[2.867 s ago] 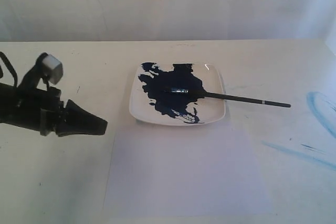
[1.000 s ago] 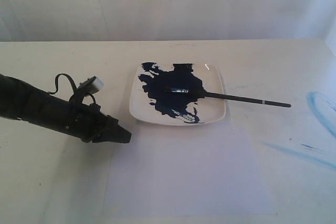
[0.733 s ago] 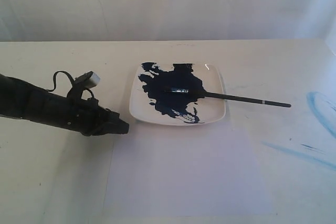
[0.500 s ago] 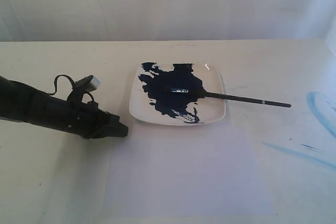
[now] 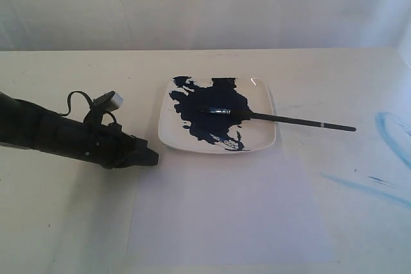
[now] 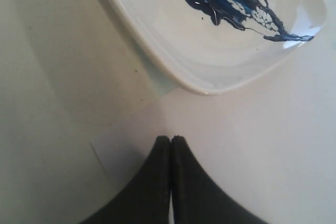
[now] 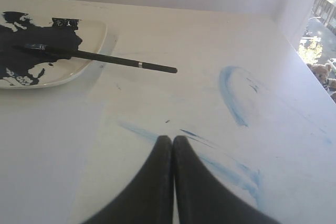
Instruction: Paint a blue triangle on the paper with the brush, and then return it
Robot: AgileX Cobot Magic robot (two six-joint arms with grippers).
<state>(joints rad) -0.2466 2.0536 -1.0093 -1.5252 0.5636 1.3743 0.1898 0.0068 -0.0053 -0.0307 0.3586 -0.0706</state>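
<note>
The black-handled brush (image 5: 282,119) (image 7: 105,58) lies with its tip in the navy paint on the square white plate (image 5: 262,97) (image 6: 210,61) (image 7: 92,35); its handle sticks out past the plate's right edge. The blank paper (image 5: 231,216) (image 6: 252,145) (image 7: 42,150) lies in front of the plate, with no triangle on it. My left gripper (image 5: 153,157) (image 6: 170,138) is shut and empty, low at the paper's far left corner, just left of the plate. My right gripper (image 7: 172,138) is shut and empty over the table right of the paper; the exterior view does not show it.
Faint light-blue streaks (image 5: 392,136) (image 7: 233,95) mark the cream table to the right of the paper. A pale wall stands behind the table. The left arm (image 5: 51,134) stretches in from the left edge.
The left arm swung down and to the right, from the far left toward the plate's left side. Over the last half second it has barely moved. Brush and plate stayed put.
</note>
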